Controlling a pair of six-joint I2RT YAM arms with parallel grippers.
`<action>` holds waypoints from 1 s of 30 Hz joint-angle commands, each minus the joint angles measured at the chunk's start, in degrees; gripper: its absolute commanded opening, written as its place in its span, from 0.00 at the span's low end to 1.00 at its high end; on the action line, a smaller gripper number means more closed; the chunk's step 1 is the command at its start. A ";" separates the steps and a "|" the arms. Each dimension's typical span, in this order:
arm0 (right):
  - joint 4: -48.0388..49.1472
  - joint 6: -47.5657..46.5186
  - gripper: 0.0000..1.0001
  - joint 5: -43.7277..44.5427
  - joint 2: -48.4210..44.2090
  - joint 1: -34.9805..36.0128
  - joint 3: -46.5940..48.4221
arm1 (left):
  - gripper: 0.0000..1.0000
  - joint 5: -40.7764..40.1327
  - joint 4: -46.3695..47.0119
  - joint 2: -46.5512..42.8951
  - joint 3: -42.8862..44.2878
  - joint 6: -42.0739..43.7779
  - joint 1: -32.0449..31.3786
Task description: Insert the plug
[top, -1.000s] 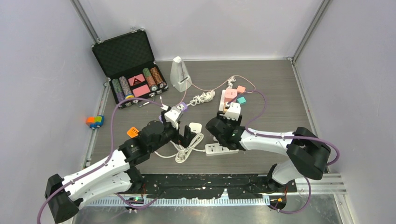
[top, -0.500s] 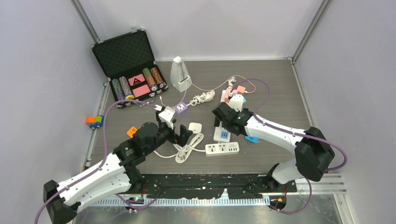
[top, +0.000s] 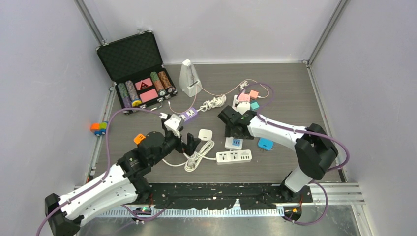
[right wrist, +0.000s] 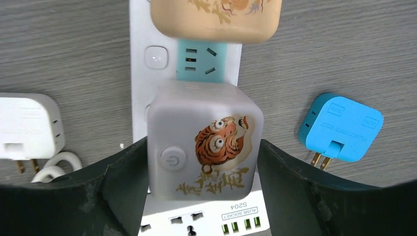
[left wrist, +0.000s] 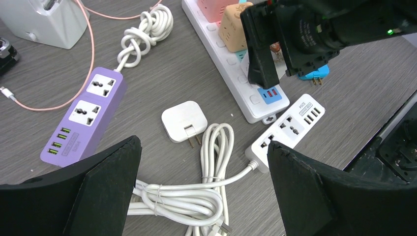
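The right gripper (right wrist: 202, 147) has been swung onto the long strip (right wrist: 152, 29), so insertion is judged underway. The tiger plug (right wrist: 196, 113) is flanked by its fingers (right wrist: 98, 196); a pinch cannot be confirmed.

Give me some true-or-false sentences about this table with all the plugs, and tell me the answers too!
1. The purple power strip has a plug pushed into it. False: both of its sockets are bare.
2. The tiger cube sits between the fingers of the right end effector. True.
3. The blue plug is plugged into the white strip. False: it lies loose on the table beside the strip, prongs showing.
4. The left end effector is holding the white square plug. False: it is open and empty, above that plug.
5. The chip case has its lid open. True.
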 commanded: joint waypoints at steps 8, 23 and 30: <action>2.01 2.91 0.41 -0.46 6.24 -0.30 -2.51 | 0.99 -2.01 0.76 -1.91 -0.81 1.56 0.18; 12.86 3.40 0.28 -3.78 11.19 -3.13 -9.87 | 0.99 -2.27 1.78 -1.93 -1.14 0.46 0.18; 14.57 -3.34 0.28 -2.76 11.03 -8.74 -6.18 | 0.99 -1.58 3.14 -1.10 -0.96 -1.64 0.18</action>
